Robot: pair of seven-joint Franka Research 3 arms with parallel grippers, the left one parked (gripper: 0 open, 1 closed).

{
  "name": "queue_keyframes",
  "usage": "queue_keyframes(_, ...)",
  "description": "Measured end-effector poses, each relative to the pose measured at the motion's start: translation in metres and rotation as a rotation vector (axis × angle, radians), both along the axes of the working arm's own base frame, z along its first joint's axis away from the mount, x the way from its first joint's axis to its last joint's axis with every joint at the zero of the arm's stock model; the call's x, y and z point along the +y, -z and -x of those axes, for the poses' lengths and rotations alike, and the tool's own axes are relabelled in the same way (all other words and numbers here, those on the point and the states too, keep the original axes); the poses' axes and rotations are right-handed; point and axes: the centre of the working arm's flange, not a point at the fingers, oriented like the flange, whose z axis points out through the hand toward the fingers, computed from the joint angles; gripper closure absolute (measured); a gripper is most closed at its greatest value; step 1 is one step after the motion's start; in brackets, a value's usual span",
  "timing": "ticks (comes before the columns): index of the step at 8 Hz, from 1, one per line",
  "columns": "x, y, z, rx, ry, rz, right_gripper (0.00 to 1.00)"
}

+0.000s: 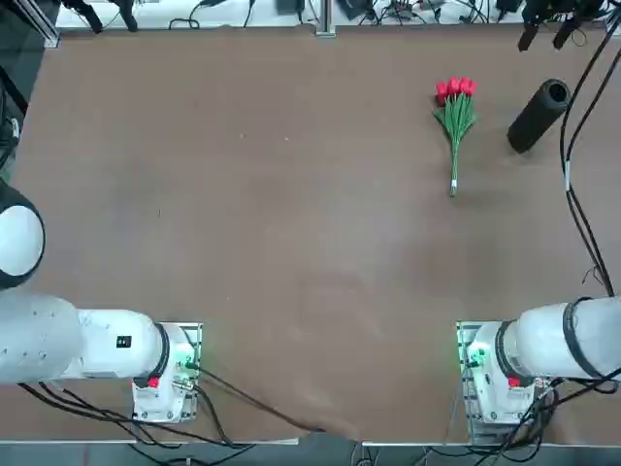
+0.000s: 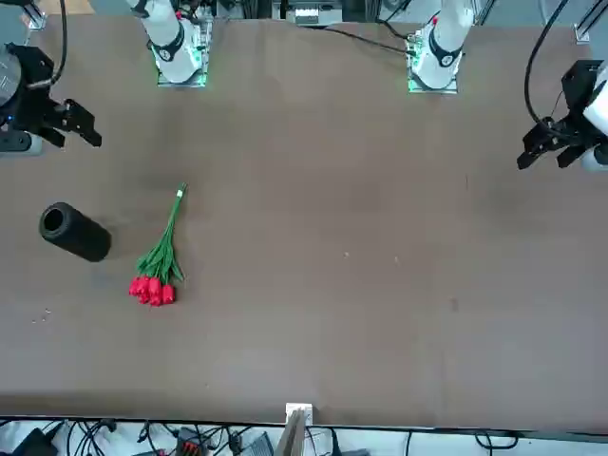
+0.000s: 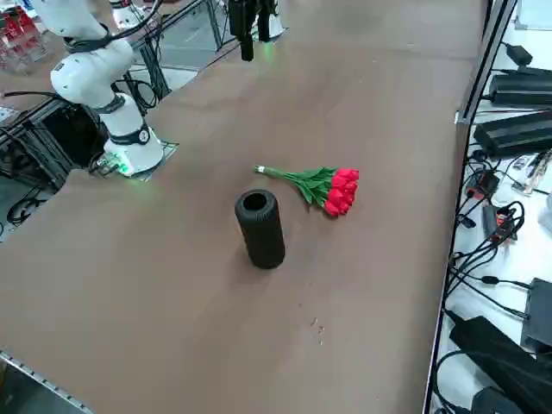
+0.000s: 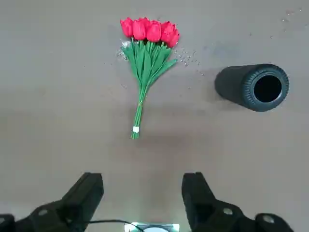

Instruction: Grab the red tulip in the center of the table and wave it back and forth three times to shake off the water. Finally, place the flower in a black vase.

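Observation:
The red tulip (image 1: 455,116) (image 2: 161,256) (image 3: 319,184) (image 4: 145,58) lies flat on the brown table (image 1: 291,214), right of centre, with its blooms pointing away from the robot and its pale-tipped stalk toward it. To its right the black vase (image 1: 537,116) (image 2: 76,233) (image 3: 260,228) (image 4: 251,88) stands upright, its mouth facing up. My right gripper (image 4: 142,181) (image 1: 545,34) (image 2: 71,128) hangs high above the table, short of the stalk end. It is open and holds nothing.
Small pale specks dot the table around the blooms (image 4: 186,57). A black cable (image 1: 580,209) hangs over the table's right side. Cables and black boxes (image 3: 509,129) crowd the floor beyond the far edge.

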Motion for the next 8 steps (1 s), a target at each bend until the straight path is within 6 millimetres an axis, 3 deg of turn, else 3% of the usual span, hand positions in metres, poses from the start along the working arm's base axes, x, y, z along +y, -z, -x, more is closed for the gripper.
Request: queue_keyframes(8, 0.0013, 0.0026, 0.0014, 0.021, -0.001, 0.001, 0.0)
